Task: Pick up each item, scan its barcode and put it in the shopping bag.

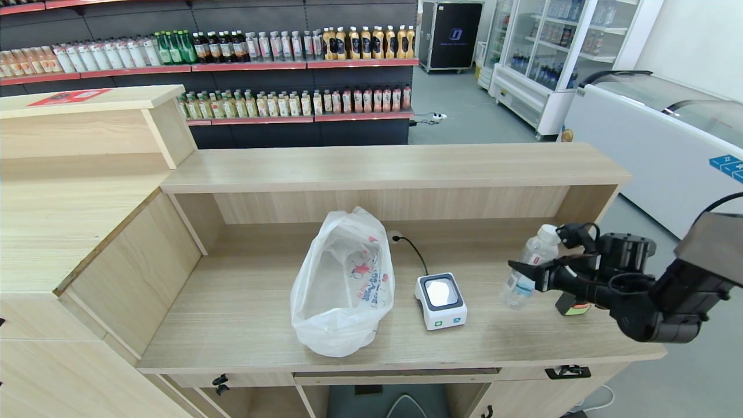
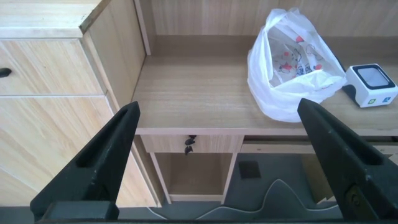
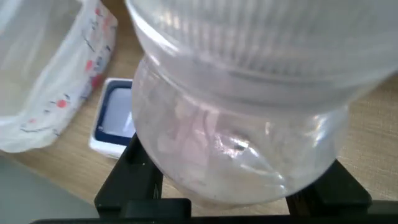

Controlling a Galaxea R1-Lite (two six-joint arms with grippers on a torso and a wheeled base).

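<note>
A clear plastic water bottle (image 1: 533, 262) with a white cap leans slightly at the right end of the counter. My right gripper (image 1: 527, 270) is shut on its middle. In the right wrist view the bottle (image 3: 242, 106) sits between the two black fingers (image 3: 134, 183). The white barcode scanner (image 1: 441, 299) stands mid-counter, just left of the bottle. A white plastic shopping bag (image 1: 342, 284) stands open-mouthed to the scanner's left. My left gripper (image 2: 217, 168) hangs open in front of the counter, above the level of its top, facing the bag (image 2: 292, 62) and the scanner (image 2: 371, 84).
A small dark item with a red and green label (image 1: 572, 306) stands behind my right gripper. The scanner's black cable (image 1: 413, 249) runs to the back wall. A raised shelf (image 1: 395, 165) overhangs the counter (image 1: 232, 325). Drawers (image 2: 50, 74) sit to the left.
</note>
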